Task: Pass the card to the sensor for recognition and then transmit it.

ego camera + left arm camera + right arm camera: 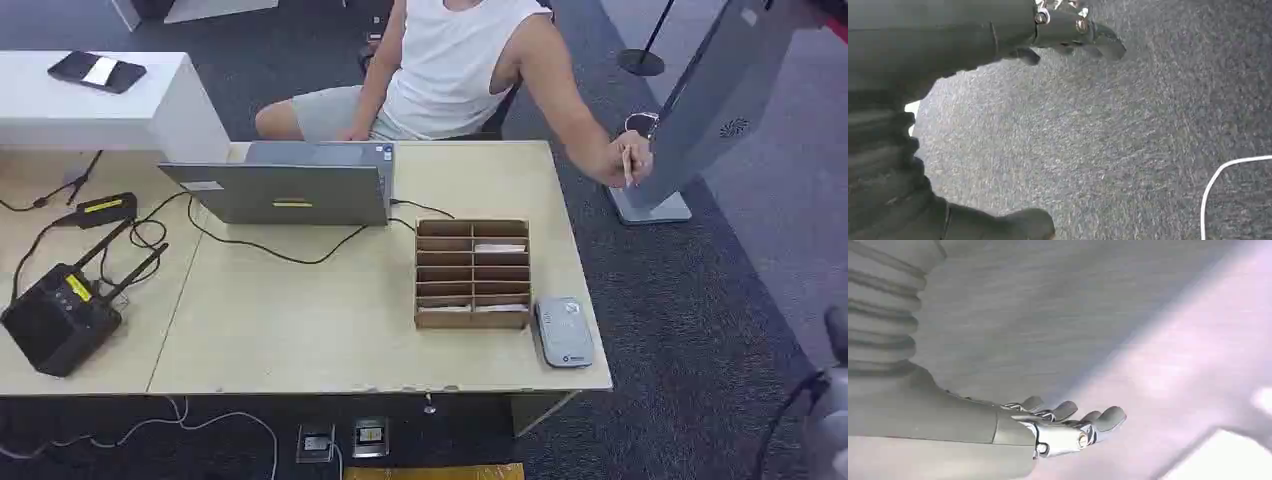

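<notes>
the robot stands back from a light wooden table (300, 330). near the table's right end sits a brown compartmented card organizer (472, 273), with pale cards (499, 247) lying in some of its right-hand slots. just beside it, at the front right corner, lies a grey card sensor (564, 332), flat on the tabletop.

a person in a white sleeveless top (455, 60) sits behind the table and reaches an arm out to the side; the person's hand (625, 158) pinches a thin pale object, too small to name with certainty, next to a tilted grey panel on a stand (700, 100).

an open grey laptop (290, 185) rests at the back of the table, a black cable trailing from it. on the adjoining table to the left are a black router with antennas (60, 315) and a small black device with a yellow label (103, 208).

the robot's left hand (1063, 30) hangs over grey carpet (1098, 140), its fingers spread from the thumb and holding nothing. the right hand (1068, 427) likewise hangs over the floor with fingers extended, apart and empty; in the head view it is a blur at the lower right edge.
</notes>
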Available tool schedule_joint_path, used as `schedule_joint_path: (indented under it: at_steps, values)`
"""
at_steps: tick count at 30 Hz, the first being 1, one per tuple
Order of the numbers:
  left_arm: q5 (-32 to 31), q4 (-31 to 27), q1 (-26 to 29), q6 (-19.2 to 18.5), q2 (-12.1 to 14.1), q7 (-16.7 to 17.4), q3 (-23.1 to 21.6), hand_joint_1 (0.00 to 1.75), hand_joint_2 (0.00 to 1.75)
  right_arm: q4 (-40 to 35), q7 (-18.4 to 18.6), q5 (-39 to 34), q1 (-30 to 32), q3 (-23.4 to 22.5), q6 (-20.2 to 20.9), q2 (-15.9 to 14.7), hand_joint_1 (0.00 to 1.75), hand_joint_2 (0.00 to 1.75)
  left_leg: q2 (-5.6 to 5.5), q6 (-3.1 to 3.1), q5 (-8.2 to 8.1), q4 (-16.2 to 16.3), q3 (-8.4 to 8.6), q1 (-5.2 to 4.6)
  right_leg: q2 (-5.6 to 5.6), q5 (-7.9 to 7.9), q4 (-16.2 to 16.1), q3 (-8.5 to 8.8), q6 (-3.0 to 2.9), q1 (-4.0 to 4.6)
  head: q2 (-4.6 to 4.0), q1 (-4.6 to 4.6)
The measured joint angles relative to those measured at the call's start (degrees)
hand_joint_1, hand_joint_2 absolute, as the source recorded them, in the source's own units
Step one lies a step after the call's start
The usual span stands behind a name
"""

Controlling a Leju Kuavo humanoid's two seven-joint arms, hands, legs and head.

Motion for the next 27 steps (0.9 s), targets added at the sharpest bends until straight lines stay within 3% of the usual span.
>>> schedule_joint_path:
  at_steps: [4,6,9,13,20,27]
  values:
    - [-0.7,0.0,-0.3,-0.4,0.0,0.0,0.0,0.00,1.75,-1.1,-8.0,-3.2,-11.1,3.4,1.9,-0.8,0.00,1.75,-0.35,-0.07,0.09,0.0,-0.05,0.01,-0.35,0.00,0.0,0.05,0.00,0.02,0.00,-0.04]
    - [-1.0,0.0,-0.6,-0.8,0.0,0.0,0.0,0.00,1.75,-2.6,-9.2,-9.9,-14.6,7.3,2.1,-0.4,0.00,1.75,-0.58,-0.08,0.14,0.0,-0.08,0.04,-0.56,-0.01,0.0,0.06,-0.01,0.04,0.00,-0.07]
    - [-1.4,0.0,-0.7,-1.1,0.0,0.0,0.0,0.00,1.75,-7.2,-6.2,-23.3,-15.6,17.3,1.0,0.7,0.00,1.75,-0.76,-0.09,0.15,0.0,-0.21,0.08,-0.69,-0.02,0.1,0.08,-0.01,0.09,0.00,-0.02]
    - [-1.7,0.0,-1.0,-1.5,0.2,0.0,0.0,0.00,1.75,-14.8,-1.3,-30.4,-15.6,32.6,-1.3,2.3,0.00,1.75,-0.46,-0.11,0.15,0.0,-0.19,0.05,-0.35,-0.01,0.1,-0.06,-0.01,0.06,0.00,-0.04]
    - [-2.1,0.0,-1.5,-2.1,0.2,0.0,-0.1,0.00,1.75,-26.7,2.0,-28.7,-13.0,54.3,-1.9,5.3,0.00,1.75,-0.39,-0.12,0.16,0.0,-0.17,0.06,-0.32,-0.01,0.1,-0.12,-0.02,0.07,0.00,-0.04]
    - [-2.4,0.0,-1.6,-2.9,0.6,0.0,-0.1,0.00,1.75,-37.5,4.3,-23.2,-9.8,68.5,0.6,7.3,0.00,1.75,-0.60,-0.16,0.19,0.0,-0.23,0.13,-0.52,-0.02,0.2,-0.08,-0.03,0.14,0.00,-0.09]
